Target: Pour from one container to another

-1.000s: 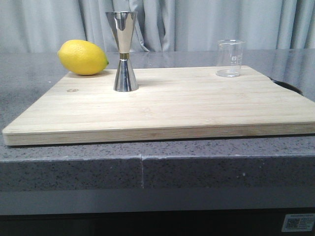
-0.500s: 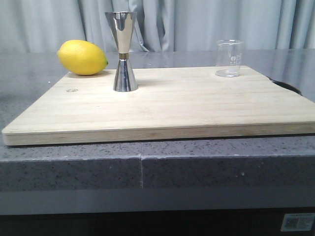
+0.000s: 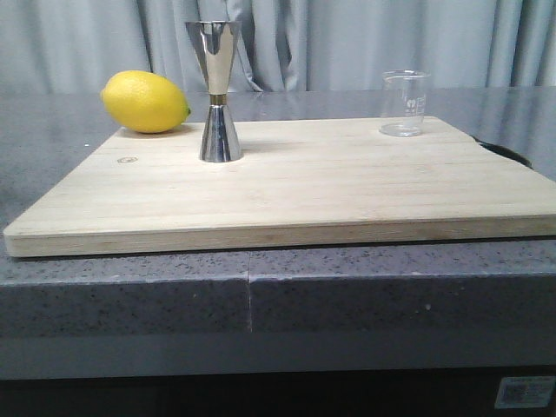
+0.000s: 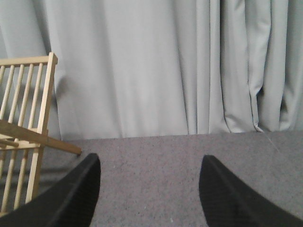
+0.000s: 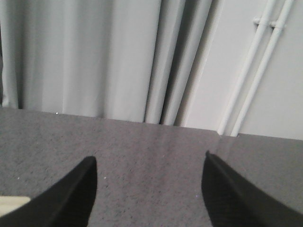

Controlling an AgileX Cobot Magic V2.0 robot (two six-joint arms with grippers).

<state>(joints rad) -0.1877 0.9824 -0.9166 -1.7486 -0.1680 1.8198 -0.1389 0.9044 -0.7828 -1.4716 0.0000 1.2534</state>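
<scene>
Standing untouched at the far right corner of the pale wooden cutting board (image 3: 287, 187), the small clear glass beaker (image 3: 405, 103) could slip from spread fingers (image 5: 61, 198), and the tall, narrow-waisted polished steel jigger (image 3: 217, 91) near the board's far left could topple if nudged.

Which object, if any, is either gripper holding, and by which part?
Nothing is held. The left gripper and right gripper are both open and empty; the beaker and jigger stand untouched on the board.

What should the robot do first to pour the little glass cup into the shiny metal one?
Probably reach the right gripper, jaws open and empty, toward the small clear glass beaker. It stands untouched at the wooden board's far right; the polished steel hourglass jigger waits upright.
</scene>
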